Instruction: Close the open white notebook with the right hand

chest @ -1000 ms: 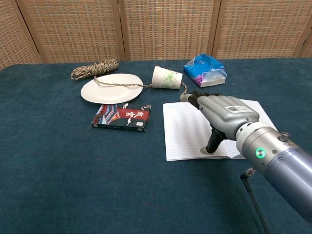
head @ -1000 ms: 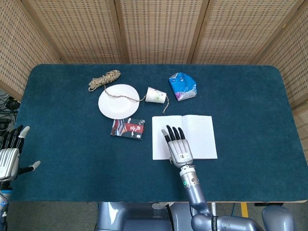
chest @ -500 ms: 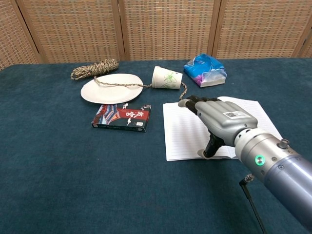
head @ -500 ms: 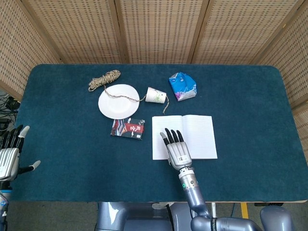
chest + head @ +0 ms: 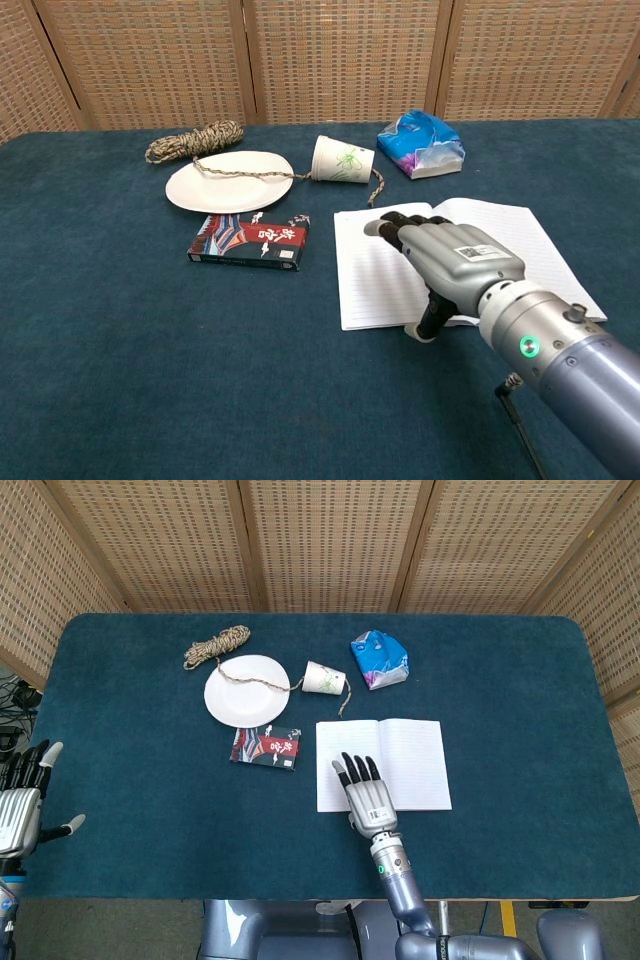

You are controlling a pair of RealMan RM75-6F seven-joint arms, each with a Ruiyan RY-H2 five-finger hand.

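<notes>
The white notebook (image 5: 400, 755) (image 5: 505, 235) lies open and flat on the blue table, lined pages up. My right hand (image 5: 365, 792) (image 5: 450, 262) hovers palm down over the near part of its left page, fingers stretched out and apart, thumb pointing down to the notebook's near edge. It holds nothing. My left hand (image 5: 22, 800) hangs off the table's left edge in the head view, fingers spread, holding nothing.
A small red and black box (image 5: 266, 747) (image 5: 248, 242) lies left of the notebook. Behind it are a white plate (image 5: 245, 689), a coiled rope (image 5: 217, 645) whose string runs to a tipped paper cup (image 5: 324, 679), and a blue packet (image 5: 379, 658).
My right hand has drawn back toward the near edge of the notebook and slightly left. The notebook and the left hand have not moved.
</notes>
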